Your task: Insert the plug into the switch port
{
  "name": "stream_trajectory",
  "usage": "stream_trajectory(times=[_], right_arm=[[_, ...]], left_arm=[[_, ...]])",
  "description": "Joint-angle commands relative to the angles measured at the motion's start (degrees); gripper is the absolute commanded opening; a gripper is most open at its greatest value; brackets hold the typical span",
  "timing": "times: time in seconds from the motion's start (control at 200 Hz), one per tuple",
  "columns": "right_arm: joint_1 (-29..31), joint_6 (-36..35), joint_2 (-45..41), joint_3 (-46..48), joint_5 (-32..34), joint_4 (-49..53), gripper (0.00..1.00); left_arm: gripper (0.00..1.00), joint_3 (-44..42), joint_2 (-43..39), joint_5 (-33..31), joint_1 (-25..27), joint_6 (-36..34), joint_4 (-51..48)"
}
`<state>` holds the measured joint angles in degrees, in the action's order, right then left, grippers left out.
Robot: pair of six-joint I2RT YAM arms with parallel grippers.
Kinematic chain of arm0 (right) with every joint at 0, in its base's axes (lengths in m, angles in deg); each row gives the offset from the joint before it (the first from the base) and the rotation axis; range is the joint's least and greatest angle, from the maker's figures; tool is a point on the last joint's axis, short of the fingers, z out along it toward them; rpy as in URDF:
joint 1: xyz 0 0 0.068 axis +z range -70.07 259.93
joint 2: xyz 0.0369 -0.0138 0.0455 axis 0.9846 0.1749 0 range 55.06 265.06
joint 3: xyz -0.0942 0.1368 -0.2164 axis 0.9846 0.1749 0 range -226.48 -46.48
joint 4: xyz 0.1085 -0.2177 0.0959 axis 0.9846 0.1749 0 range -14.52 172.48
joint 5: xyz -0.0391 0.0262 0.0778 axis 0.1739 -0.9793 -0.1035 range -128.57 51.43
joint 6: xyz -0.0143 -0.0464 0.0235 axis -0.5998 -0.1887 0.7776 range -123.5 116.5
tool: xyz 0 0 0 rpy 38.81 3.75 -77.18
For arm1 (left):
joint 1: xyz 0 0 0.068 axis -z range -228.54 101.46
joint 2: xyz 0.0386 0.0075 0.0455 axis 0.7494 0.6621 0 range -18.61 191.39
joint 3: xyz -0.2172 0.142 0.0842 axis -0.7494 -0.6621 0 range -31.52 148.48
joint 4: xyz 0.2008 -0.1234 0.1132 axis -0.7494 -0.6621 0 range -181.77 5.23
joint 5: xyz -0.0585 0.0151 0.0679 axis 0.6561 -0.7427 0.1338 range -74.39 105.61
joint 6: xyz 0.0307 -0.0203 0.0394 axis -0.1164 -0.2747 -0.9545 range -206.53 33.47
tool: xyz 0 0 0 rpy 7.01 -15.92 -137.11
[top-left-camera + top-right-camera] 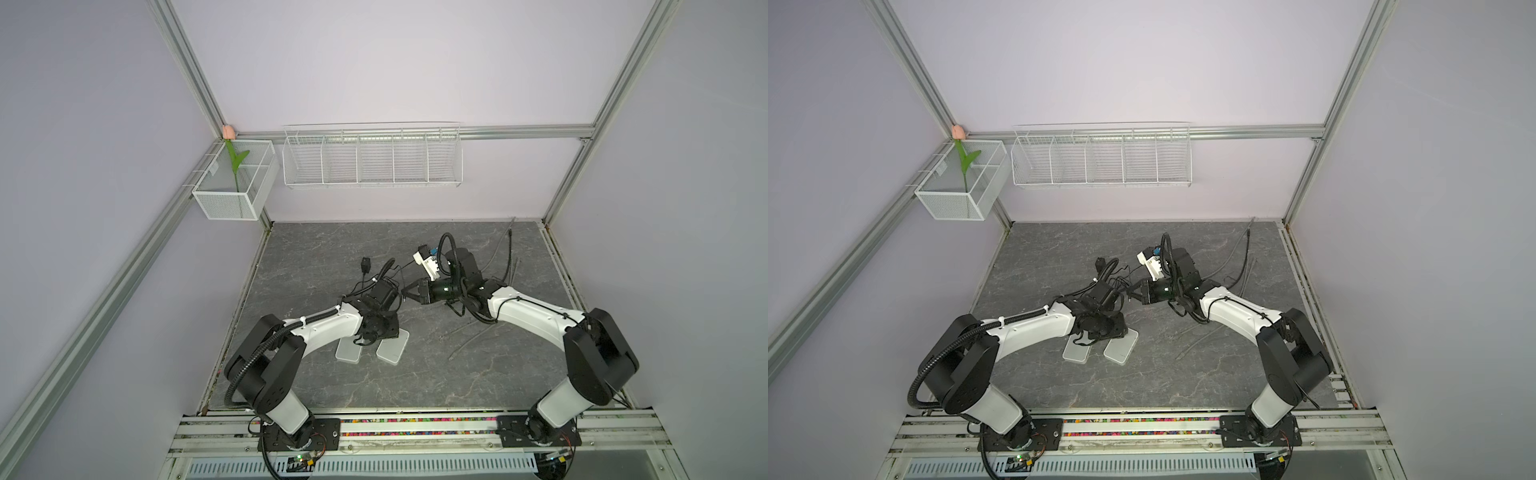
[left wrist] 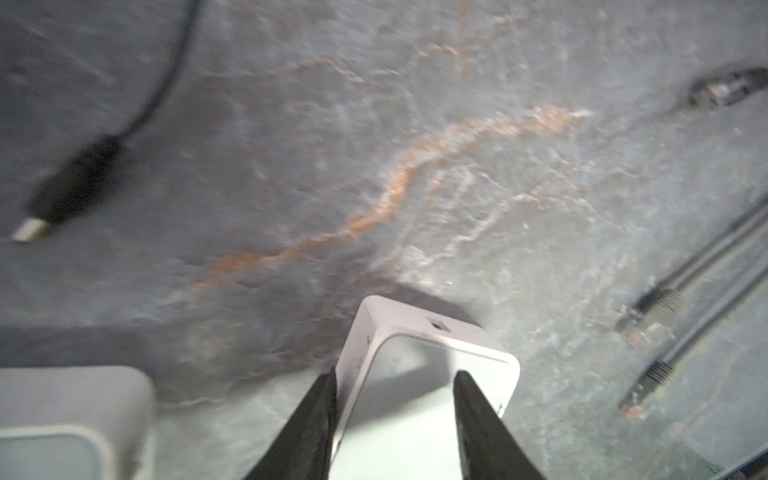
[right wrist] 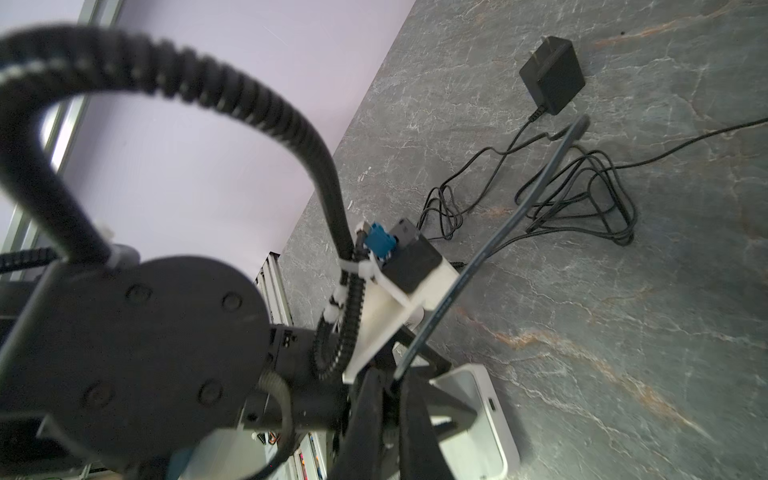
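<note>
Gripping white switch (image 2: 399, 324), nearest, with left claw (image 2: 395, 372); pinching dark cable (image 3: 478, 266) in right claw (image 3: 390, 386), just far and right of the port (image 2: 436, 325).

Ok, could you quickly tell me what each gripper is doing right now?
Left gripper: closed on the white switch.
Right gripper: shut on the dark cable.

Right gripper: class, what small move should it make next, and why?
Probably turn the cable's free end toward the white switch: the right gripper is shut on the cable, its end points away, and the left gripper holds the switch.
</note>
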<state>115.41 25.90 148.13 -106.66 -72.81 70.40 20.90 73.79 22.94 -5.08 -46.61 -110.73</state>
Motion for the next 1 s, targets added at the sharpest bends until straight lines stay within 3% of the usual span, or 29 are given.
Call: stream_trajectory(times=[0.0, 0.12, 0.26, 0.415, 0.76, 0.995], right_arm=[[-0.2, 0.4, -1.5, 1.0, 0.1, -1.5, 0.07], [-0.2, -0.7, -2.7, 1.7, 0.6, -0.3, 0.07], [-0.2, -2.1, -3.8, 2.3, 1.4, 1.1, 0.07], [-0.2, -2.1, -3.7, 2.4, 1.0, 0.7, 0.07], [-0.1, -1.7, -2.3, 2.6, -0.4, -1.0, 0.07], [-0.1, -1.4, -2.5, 3.1, -0.7, -1.6, 0.07]], left_arm=[[0.46, 1.9, 0.5, 1.4, 0.8, 2.6, 1.4], [0.48, 3.2, -2.4, -4.7, -0.9, 1.8, -5.7], [0.59, 2.0, -9.3, -8.6, -4.5, 1.0, -10.2], [0.73, 0.9, -15.0, -17.8, -6.5, 1.6, -18.0], [0.81, -8.0, -17.4, -16.6, -9.0, -0.2, -18.8], [0.82, -9.7, -14.4, -14.7, -9.0, -1.8, -15.3]])
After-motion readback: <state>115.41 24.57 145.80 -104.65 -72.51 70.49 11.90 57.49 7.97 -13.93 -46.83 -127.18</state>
